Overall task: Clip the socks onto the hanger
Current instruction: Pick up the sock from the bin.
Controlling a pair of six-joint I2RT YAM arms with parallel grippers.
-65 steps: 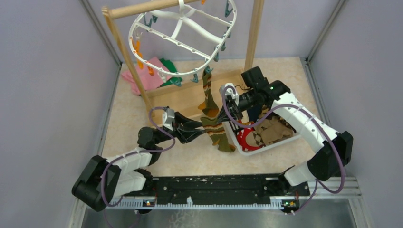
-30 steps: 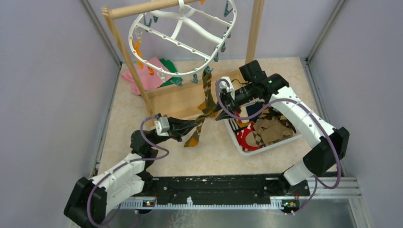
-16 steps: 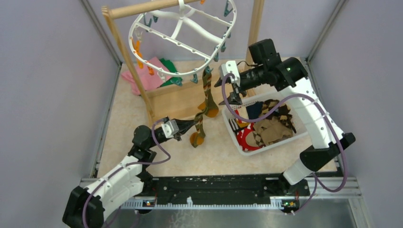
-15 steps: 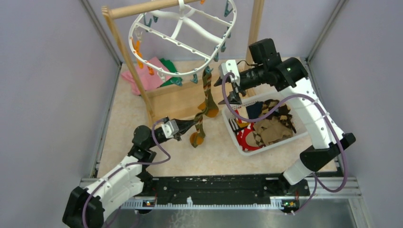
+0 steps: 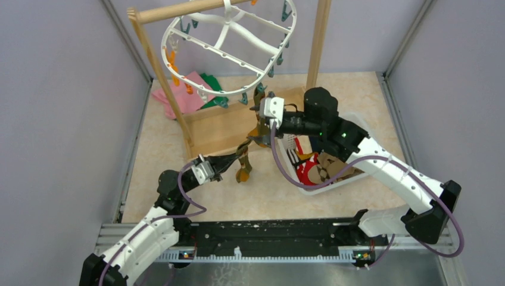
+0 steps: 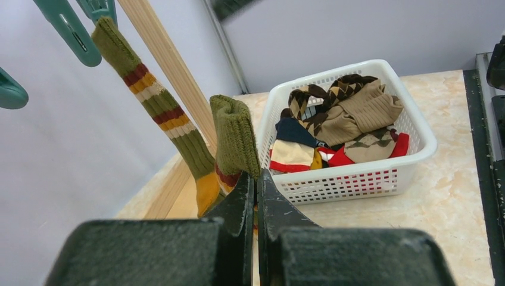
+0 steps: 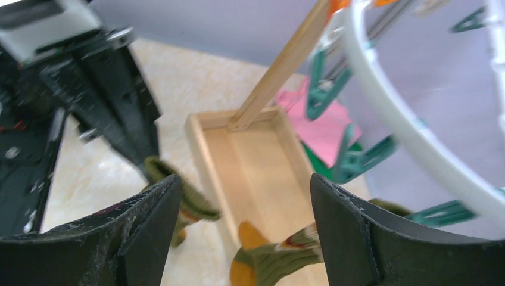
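Note:
The white oval hanger [image 5: 229, 42] hangs from the wooden pole, with teal and orange clips round its rim. One olive sock with orange stripes [image 5: 260, 102] dangles from a teal clip [image 6: 98, 9]. My left gripper [image 5: 234, 158] is shut on the cuff of a second olive striped sock [image 6: 235, 140], which hangs over the floor below the hanger. My right gripper [image 5: 257, 122] is open beside the clipped sock [image 7: 286, 253], whose foot shows between its jaws without touching them. More socks [image 5: 324, 167] lie in the white basket [image 5: 351, 174].
The wooden rack has a pole, two uprights and a flat tray base [image 5: 223, 125] under the hanger. Pink and green folded cloths [image 5: 190, 89] lie behind the left upright. The white basket [image 6: 357, 179] sits to the right of the hanging socks. Grey walls enclose the table.
My right arm moved from above the basket to the clipped sock, and its jaws opened wider. My left gripper closed on its sock and shifted slightly to the left.

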